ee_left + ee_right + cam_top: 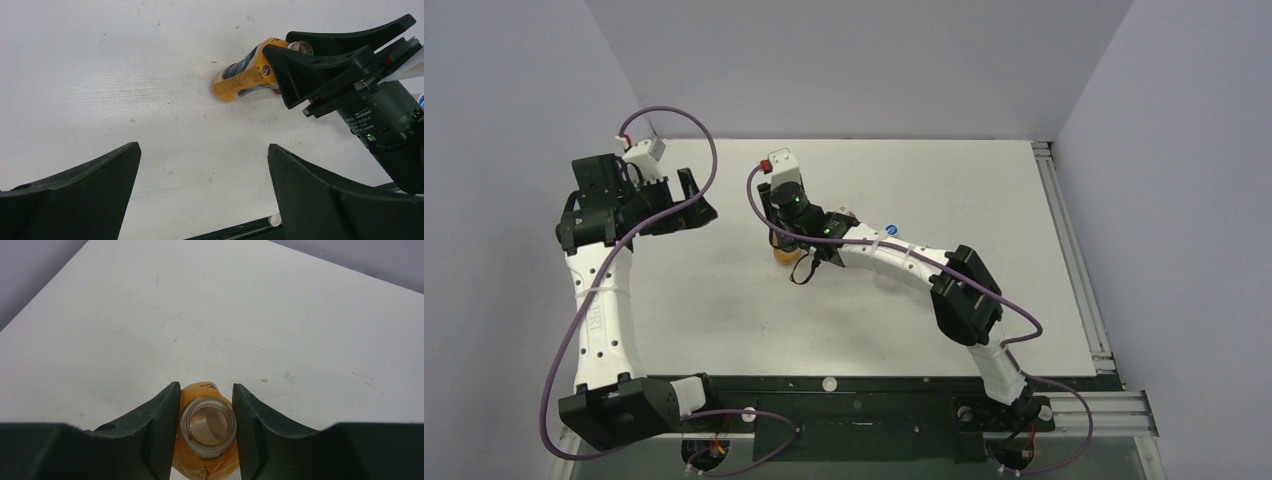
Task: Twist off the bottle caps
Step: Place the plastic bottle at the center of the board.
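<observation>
My right gripper [807, 264] is around the neck of the orange bottle [782, 255] with the dark label, near the middle of the table. The wrist view looks straight down into the bottle's open mouth [207, 426], which has no cap on it, with a finger [160, 420] on each side. The left wrist view shows the bottle [245, 75] leaning with its base at the table. My left gripper [696, 205] is open and empty at the back left, its fingers [100, 185] wide apart. The reddish-brown and clear bottles are partly in view by the right arm.
A small blue cap [891, 229] tops a standing bottle beside the right forearm. A white cap [829, 383] rests on the black rail at the table's near edge, also seen in the left wrist view [274, 219]. Grey walls close the back and sides.
</observation>
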`<act>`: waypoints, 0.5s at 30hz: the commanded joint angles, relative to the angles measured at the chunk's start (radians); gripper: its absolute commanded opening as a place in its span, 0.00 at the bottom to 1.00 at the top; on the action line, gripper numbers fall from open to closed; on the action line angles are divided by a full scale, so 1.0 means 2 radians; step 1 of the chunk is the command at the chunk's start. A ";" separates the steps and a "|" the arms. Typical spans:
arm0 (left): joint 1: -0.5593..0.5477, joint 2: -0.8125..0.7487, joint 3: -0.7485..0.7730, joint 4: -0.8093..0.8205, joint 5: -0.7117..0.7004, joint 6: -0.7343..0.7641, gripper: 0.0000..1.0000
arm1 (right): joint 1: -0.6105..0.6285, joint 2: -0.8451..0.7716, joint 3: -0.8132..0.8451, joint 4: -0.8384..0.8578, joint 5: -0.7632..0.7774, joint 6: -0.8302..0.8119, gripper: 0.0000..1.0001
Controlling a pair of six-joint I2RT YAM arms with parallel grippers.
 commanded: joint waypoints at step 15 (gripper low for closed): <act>0.005 -0.011 0.025 0.014 0.022 0.002 0.97 | 0.017 -0.037 0.006 -0.035 0.027 -0.039 0.55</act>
